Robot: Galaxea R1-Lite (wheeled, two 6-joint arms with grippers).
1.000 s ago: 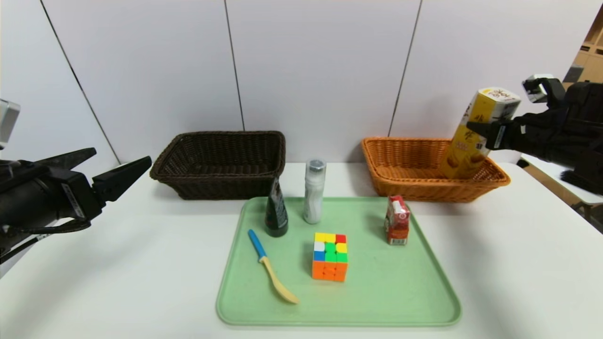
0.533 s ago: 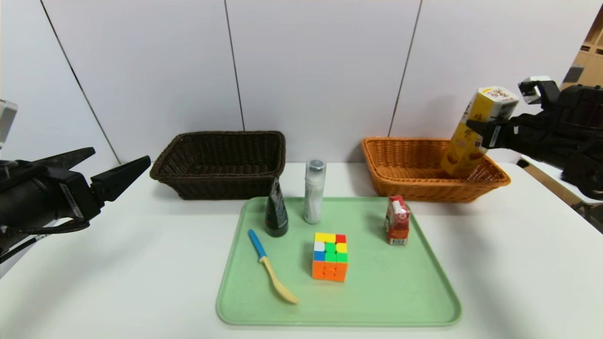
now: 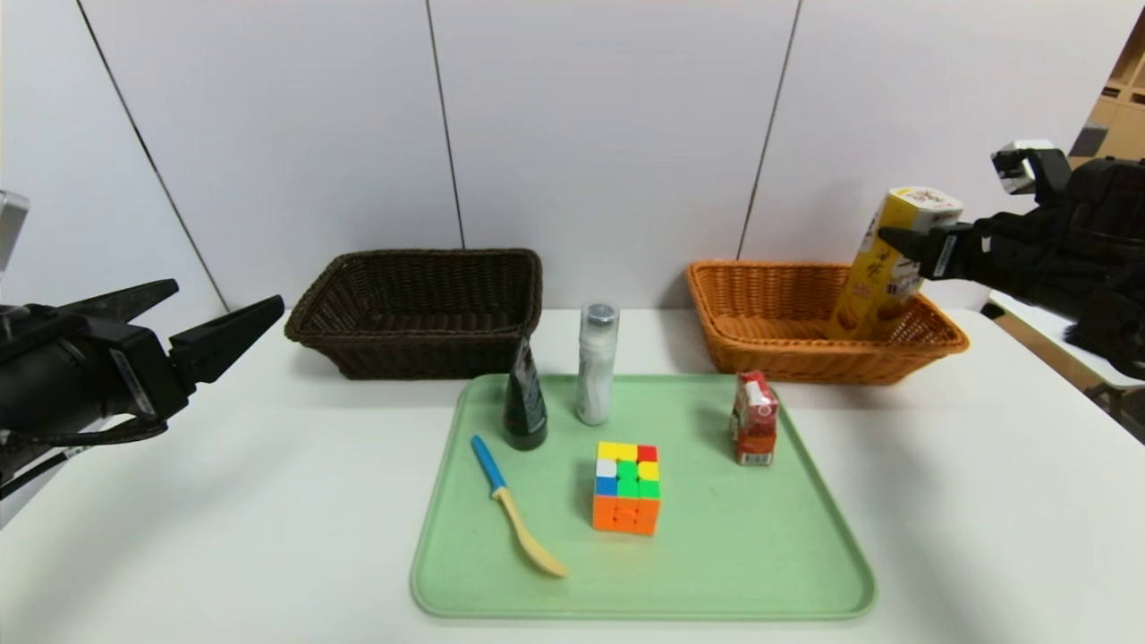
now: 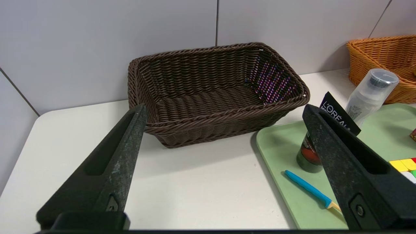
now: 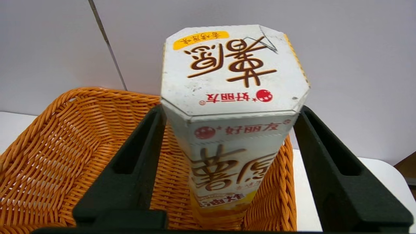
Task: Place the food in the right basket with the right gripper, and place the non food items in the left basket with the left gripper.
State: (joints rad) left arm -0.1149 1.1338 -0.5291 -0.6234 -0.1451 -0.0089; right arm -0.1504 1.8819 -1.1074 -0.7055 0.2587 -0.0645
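Where upright, snack box (image 3: 881, 268) inside orange basket (image 3: 760, 309)

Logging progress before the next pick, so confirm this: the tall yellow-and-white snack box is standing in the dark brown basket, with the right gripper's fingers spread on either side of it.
One detail is wrong: the snack box stands in the orange-tan basket, not the dark brown basket, as the head view shows. The right gripper does have its fingers spread on either side of it.
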